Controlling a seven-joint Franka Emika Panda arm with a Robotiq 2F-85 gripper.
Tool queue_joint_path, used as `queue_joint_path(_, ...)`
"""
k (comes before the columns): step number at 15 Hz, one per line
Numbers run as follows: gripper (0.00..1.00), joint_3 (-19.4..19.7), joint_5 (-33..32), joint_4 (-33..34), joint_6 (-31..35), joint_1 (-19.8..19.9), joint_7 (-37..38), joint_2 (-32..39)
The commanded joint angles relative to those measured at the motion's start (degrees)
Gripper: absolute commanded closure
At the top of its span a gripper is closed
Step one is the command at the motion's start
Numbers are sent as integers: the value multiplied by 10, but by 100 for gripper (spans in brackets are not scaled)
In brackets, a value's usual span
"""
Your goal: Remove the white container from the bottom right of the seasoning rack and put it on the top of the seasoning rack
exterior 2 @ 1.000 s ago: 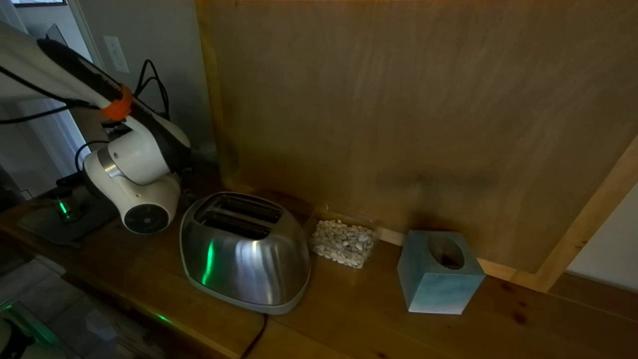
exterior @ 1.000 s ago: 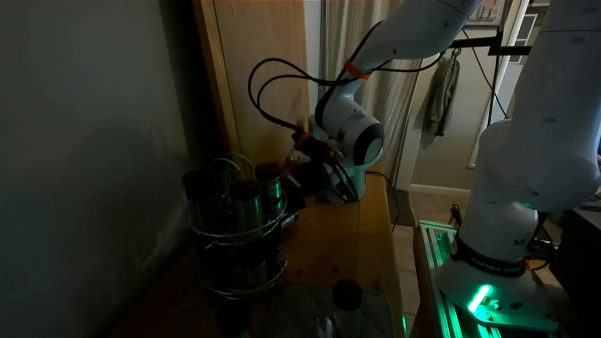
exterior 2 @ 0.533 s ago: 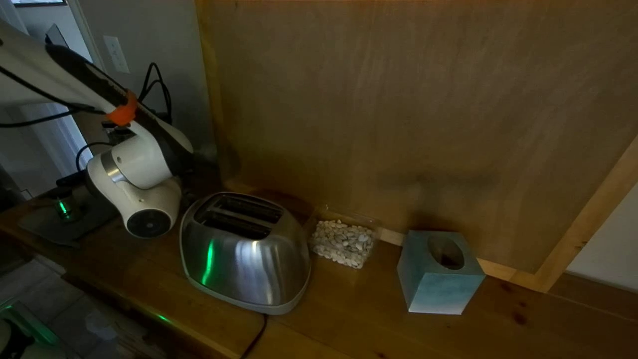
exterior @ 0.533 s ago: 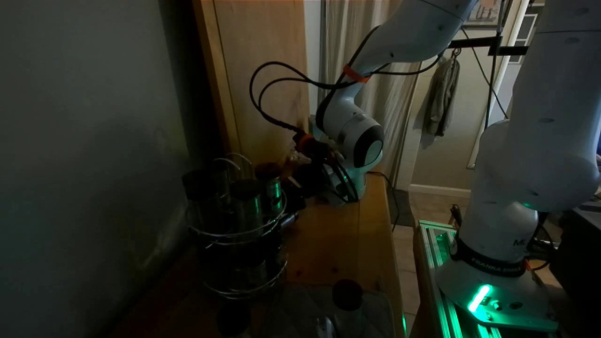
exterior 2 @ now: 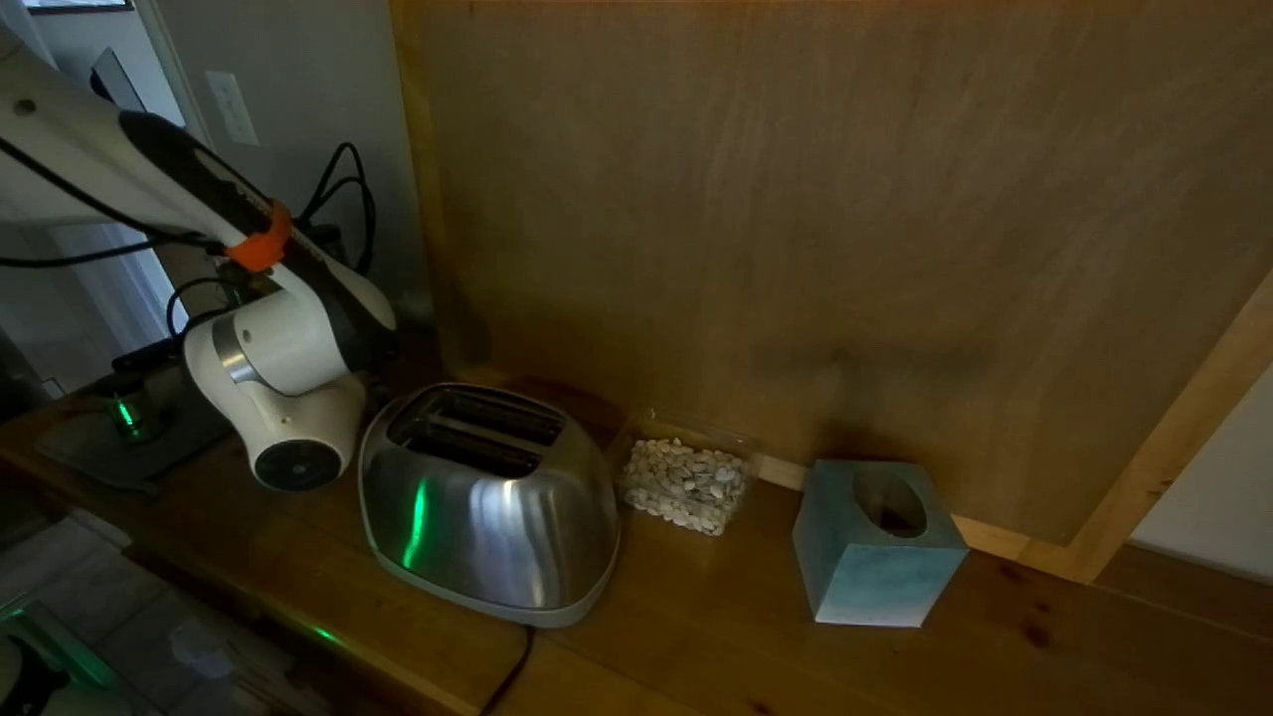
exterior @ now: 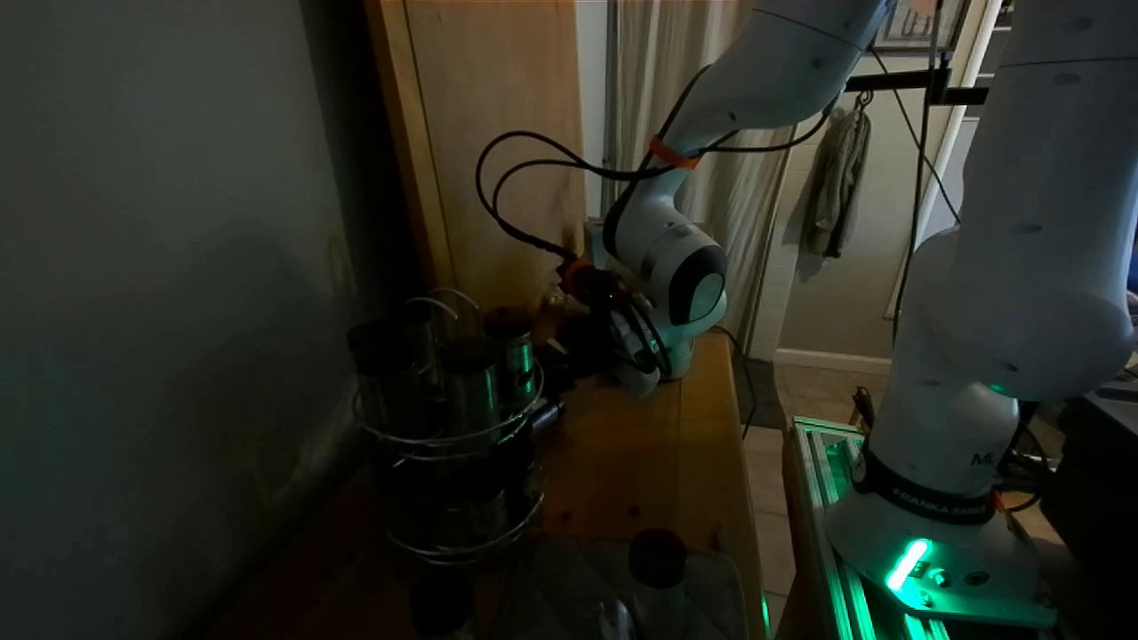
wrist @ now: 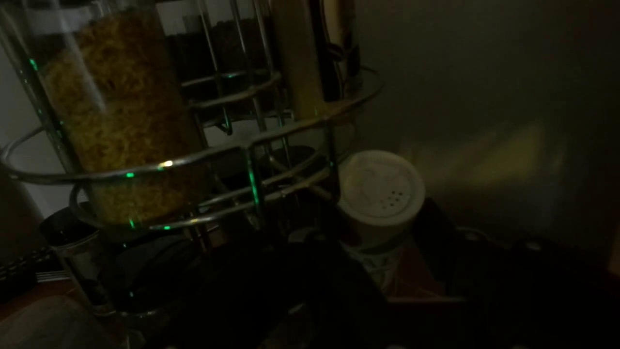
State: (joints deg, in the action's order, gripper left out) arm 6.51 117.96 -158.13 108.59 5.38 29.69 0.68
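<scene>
Wrist view, very dark. Nearest: the claw [wrist: 385, 232], its two fingers [wrist: 438, 242] on either side of the white container [wrist: 380, 189]; contact lost in shadow, so cannot tell whether it is spread or pinching the container. Container's perforated lid faces up, just right of the seasoning rack [wrist: 247, 145] in the frame; cannot tell whether the base sits in the lower tier. Upper tier carries a clear jar of yellow grains [wrist: 121, 116]; grey wall [wrist: 484, 97] farthest. In an exterior view, front to back: dark-lidded jar [exterior: 658, 569] upright on a grey mat [exterior: 716, 587], the rack on the wooden surface [exterior: 658, 462] with dark-capped jars [exterior: 468, 382] in its upper tier, then the arm [exterior: 667, 249], wooden panel [exterior: 507, 133] behind. In an exterior view, metallic toaster [exterior 2: 487, 537] beside the arm's wrist, tub of pale stones [exterior 2: 686, 482] past it, blue-green box [exterior 2: 880, 572] to the right, all three on the surface.
</scene>
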Motion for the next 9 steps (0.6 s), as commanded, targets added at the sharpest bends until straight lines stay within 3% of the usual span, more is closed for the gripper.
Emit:
queue_joint_path(1, 81, 3, 38, 1, -28, 8, 14, 11)
queue_joint_path(9, 81, 1, 60, 0, -12, 6, 59, 17)
